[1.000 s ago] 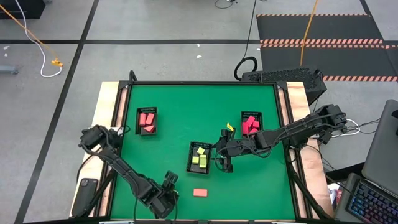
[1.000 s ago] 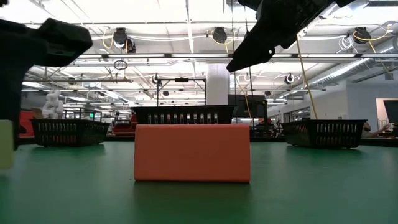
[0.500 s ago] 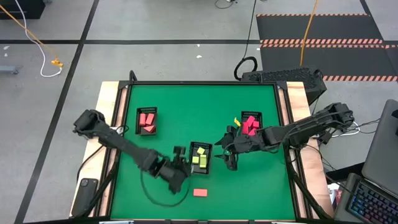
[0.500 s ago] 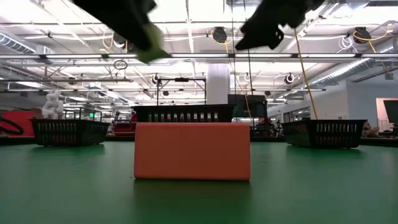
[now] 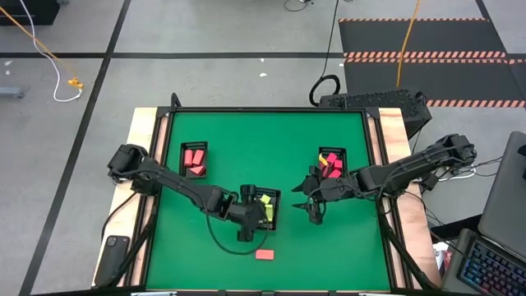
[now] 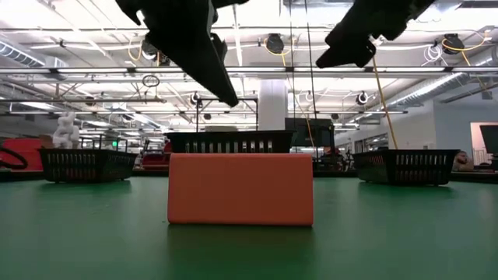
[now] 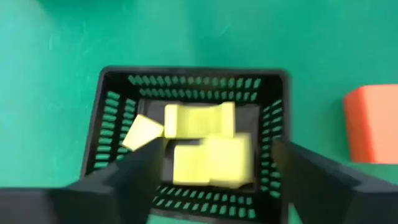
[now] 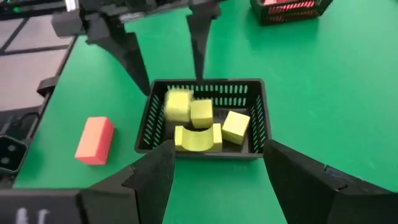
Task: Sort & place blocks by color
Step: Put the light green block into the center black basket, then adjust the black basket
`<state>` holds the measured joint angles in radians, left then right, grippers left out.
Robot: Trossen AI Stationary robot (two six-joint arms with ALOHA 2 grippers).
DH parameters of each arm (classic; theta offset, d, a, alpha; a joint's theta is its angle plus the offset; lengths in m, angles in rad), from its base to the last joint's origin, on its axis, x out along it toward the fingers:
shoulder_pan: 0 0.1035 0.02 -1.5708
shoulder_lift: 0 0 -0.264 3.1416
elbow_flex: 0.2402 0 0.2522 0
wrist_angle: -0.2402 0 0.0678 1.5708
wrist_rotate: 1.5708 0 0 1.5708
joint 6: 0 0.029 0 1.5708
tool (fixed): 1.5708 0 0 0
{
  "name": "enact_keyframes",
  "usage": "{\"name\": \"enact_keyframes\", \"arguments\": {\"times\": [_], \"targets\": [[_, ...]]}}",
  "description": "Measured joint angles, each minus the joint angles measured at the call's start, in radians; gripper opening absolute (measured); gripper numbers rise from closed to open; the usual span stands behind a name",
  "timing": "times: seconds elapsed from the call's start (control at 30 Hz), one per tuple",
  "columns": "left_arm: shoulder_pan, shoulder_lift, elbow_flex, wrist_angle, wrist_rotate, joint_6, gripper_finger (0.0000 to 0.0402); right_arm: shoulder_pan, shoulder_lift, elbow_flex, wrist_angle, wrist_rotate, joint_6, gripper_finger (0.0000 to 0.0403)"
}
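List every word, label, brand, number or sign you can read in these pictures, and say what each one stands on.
None can be read in any view.
The blocks, the black trays and the green table carry no print.
The keyboard at the table's right has keys too small to read.
A green lit sign in the room behind is too small to read.

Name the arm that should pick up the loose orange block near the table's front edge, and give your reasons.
Left. Its open claw hangs over the yellow tray, right beside the orange block. The right claw, also open, sits farther off, on the tray's other side.
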<state>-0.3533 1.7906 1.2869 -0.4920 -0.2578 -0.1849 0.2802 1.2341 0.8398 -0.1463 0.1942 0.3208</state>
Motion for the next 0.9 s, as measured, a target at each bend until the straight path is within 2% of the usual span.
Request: {"name": "enact_keyframes", "arguments": {"times": [0.13,0.27,0.43,0.53,0.73,0.9], "targets": [[0.009,-0.004,0.0,-0.023,-0.003,-0.015,0.0374,0.0,-0.034,-0.026,0.001,0.02,0.021,0.0238],[0.012,-0.013,0.0,-0.143,0.0,-0.089,0.0393,0.001,-0.051,-0.044,0.009,0.021,0.058,0.0238],[0.012,-0.03,0.0,-0.342,-0.003,-0.217,0.0365,0.001,-0.043,-0.066,0.028,0.028,0.088,0.0238],[0.003,-0.033,-0.002,-0.399,-0.007,-0.262,0.034,0.001,-0.036,-0.1,0.046,0.045,0.115,0.0238],[-0.002,-0.033,-0.05,-0.333,-0.01,-0.27,0.0295,0.001,-0.036,-0.188,0.146,0.041,0.167,0.0238],[-0.001,-0.033,-0.053,-0.291,-0.012,-0.27,0.0275,0.0,-0.028,-0.261,0.293,0.041,0.145,0.0238]]}}
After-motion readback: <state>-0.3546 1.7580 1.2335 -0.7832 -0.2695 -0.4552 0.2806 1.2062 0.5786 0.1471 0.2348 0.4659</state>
